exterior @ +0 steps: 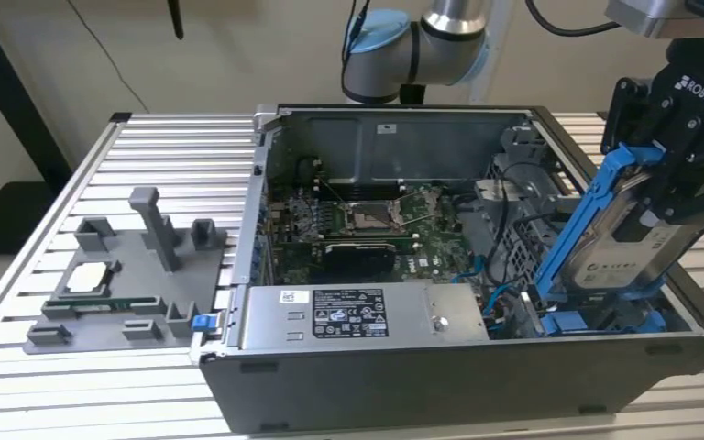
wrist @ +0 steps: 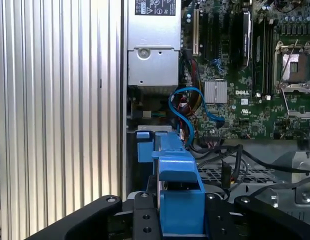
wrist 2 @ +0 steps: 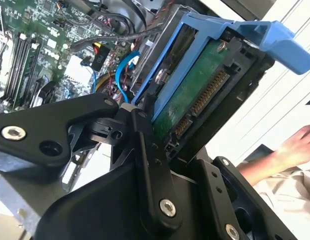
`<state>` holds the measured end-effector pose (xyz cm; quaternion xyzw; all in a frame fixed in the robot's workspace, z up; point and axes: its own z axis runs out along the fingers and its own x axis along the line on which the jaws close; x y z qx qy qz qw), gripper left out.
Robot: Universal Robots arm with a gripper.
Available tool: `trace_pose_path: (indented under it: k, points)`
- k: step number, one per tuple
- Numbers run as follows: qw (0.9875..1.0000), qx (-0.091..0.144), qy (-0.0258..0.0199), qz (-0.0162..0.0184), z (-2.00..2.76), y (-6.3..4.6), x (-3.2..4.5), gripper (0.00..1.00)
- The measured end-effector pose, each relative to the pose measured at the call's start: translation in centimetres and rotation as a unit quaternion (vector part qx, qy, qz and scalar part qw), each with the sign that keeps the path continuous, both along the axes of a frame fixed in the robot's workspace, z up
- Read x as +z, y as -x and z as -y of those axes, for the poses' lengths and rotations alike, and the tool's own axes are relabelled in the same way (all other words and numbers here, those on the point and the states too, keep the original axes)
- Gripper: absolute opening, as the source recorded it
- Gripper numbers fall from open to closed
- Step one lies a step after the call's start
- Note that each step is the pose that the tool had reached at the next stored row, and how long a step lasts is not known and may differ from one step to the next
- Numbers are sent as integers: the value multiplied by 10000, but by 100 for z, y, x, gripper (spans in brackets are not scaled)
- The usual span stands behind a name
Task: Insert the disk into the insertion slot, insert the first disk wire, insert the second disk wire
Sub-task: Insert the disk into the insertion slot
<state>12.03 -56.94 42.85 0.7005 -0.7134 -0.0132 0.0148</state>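
Note:
In the exterior view my gripper (exterior: pixel 667 192) is shut on the disk (exterior: pixel 631 259), a silver-grey drive with a white label in a blue carrier frame (exterior: pixel 582 220). The disk hangs tilted over the open computer case, on the exterior view's right. Its lower end reaches down to the insertion slot (exterior: pixel 597 321), a grey metal bay with blue rails. The second wrist view shows the disk's green circuit board (wrist 2: pixel 187 92) and connector between the fingers (wrist 2: pixel 145 145). In the first wrist view the blue carrier (wrist: pixel 179 195) sits in my gripper (wrist: pixel 179 212), over perforated metal (wrist: pixel 215 175). A loose blue wire (wrist: pixel 187 107) curls nearby.
A silver power-supply box (exterior: pixel 365 312) lies at the case's front, with the motherboard (exterior: pixel 365 220) behind it. A grey fixture (exterior: pixel 132 284) with small parts stands on the slatted table (exterior: pixel 34 385), on the exterior view's left. A person's hand (wrist 2: pixel 300 145) rests beside the case.

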Motion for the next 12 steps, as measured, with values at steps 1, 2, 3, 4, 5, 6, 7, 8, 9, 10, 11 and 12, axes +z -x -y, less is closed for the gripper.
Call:
trace_pose_path:
  k: [1, 2, 3, 4, 5, 6, 7, 8, 9, 10, 11, 12]
  points:
    - [10000, 0, 0, 0, 2, 0, -3, 0]
    - [10000, 0, 1, 0, 3, 0, -6, 0]
    - [10000, 0, 2, 0, 3, 0, -9, 0]
    - [10000, 0, 1, 0, 4, 0, -16, 0]
    - [10000, 0, 0, 0, 4, 0, -27, 0]
    - [10000, 0, 0, 0, 4, 0, -38, 0]
    - [10000, 0, 1, 0, 4, 0, -48, 0]
    - [10000, 0, 1, 0, 4, 0, -56, 0]
    - [10000, 0, 1, 0, 3, -1, -65, 0]
    - [10000, 0, 1, 0, 4, -1, -67, 0]
    - [10000, 0, 1, 0, 4, -1, -67, 0]
    - [10000, 0, 2, 0, 4, -1, -68, 0]
